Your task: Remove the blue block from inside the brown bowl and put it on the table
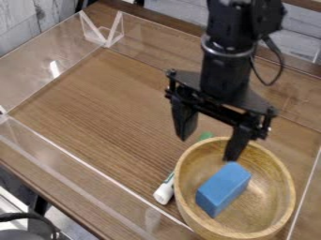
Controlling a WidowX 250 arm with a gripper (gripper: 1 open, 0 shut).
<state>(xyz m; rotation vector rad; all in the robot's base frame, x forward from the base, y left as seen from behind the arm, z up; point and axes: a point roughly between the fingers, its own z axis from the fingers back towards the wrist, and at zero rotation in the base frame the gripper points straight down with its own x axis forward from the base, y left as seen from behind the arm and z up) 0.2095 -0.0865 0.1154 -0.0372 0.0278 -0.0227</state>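
the blue block (pixel 224 187) lay inside the brown bowl (pixel 282 169), resting on the bowl's floor a little toward its near-left side, one short end tipped up toward the far rim. the bowl sat at the near right corner of the table (pixel 100 103), close to the clear acrylic wall (pixel 75 164) that ran along the near edge. the gripper (pixel 213 131) hung above the far-left rim of the bowl, pointing straight down, its two dark fingers (pixel 183 120) spread wide apart with nothing between them; one finger stood over the tabletop just outside the bowl, the other over the bowl's far rim. it was not touching the block, which lay below and to the near side of the fingertips. the black arm rose from the gripper toward the top of the view, a cable looping at its right side. a small white-and-green object (pixel 168 190) lay on the table just outside the bowl's left rim, against it or nearly so. at the far left corner another clear wall panel (pixel 98 33) stood angled on the table.
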